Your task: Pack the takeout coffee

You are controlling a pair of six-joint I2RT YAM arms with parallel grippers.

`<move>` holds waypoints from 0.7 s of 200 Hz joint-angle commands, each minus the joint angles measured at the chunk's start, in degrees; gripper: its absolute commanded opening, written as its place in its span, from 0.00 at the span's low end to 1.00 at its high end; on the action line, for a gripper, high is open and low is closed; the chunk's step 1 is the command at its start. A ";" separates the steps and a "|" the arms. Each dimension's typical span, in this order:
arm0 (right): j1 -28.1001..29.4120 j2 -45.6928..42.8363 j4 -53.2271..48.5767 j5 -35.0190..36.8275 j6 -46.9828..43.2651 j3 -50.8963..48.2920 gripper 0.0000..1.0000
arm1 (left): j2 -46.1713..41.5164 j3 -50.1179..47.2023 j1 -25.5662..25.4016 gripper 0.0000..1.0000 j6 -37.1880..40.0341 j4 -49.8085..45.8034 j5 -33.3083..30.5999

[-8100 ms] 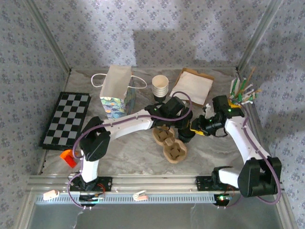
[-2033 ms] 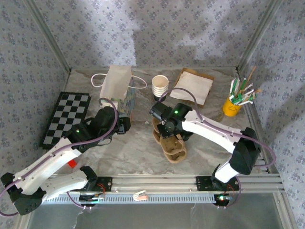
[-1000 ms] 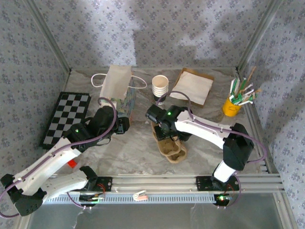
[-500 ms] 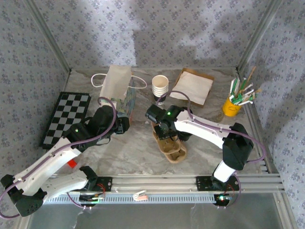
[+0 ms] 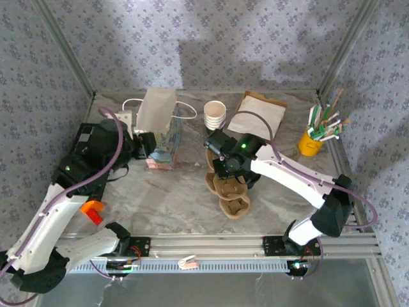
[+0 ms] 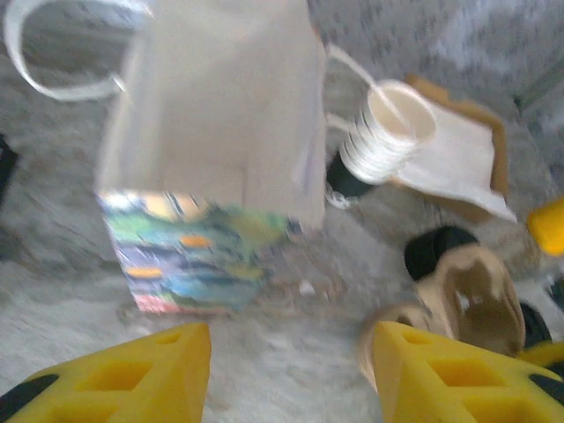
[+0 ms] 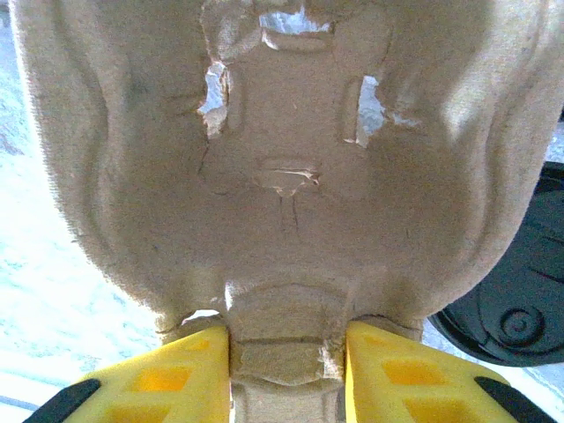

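The paper bag [image 5: 160,121] with a colourful lower panel stands at the back left, mouth open, seen close in the left wrist view [image 6: 220,132]. My left gripper [image 5: 144,146] [image 6: 291,370] hovers open just in front of the bag, nothing between its fingers. One brown pulp cup carrier [image 5: 230,192] [image 6: 471,295] lies mid-table, another is held above it. My right gripper [image 5: 225,167] [image 7: 286,370] is shut on the upper carrier's centre ridge [image 7: 282,159]. A stack of white paper cups [image 5: 215,116] [image 6: 383,132] stands behind the carriers.
Black lids [image 7: 511,308] [image 6: 432,249] lie beside the carriers. White napkins [image 5: 259,115] in a brown tray sit at the back, a yellow cup of stirrers [image 5: 311,142] at the right. A checkerboard [image 5: 80,153] and an orange piece [image 5: 92,211] lie at the left.
My left arm has swung up and to the left, its gripper drawn back from the bag's side. My right gripper has shifted slightly right, still holding the upper carrier.
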 commanded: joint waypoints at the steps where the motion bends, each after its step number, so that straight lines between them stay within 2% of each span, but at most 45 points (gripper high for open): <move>1: -0.83 -1.37 -3.36 -0.46 0.08 2.78 0.35 | 5.17 6.12 4.19 0.52 7.23 -4.63 1.72; 43: -2.70 -1.20 -3.13 -2.13 -1.18 4.73 0.35 | 17.20 15.44 12.07 0.53 12.86 -6.12 3.99; 79: -4.08 -1.07 -2.21 -4.00 -1.83 4.98 0.35 | 26.94 20.62 17.74 0.54 16.14 -6.34 8.98; 106: -4.32 -1.02 -2.46 -4.54 -2.07 5.54 0.35 | 31.89 23.56 18.60 0.51 16.62 -9.44 5.28; 140: -4.52 -1.06 -2.53 -4.97 -2.31 5.76 0.35 | 32.96 21.65 18.89 0.46 17.28 -9.08 6.53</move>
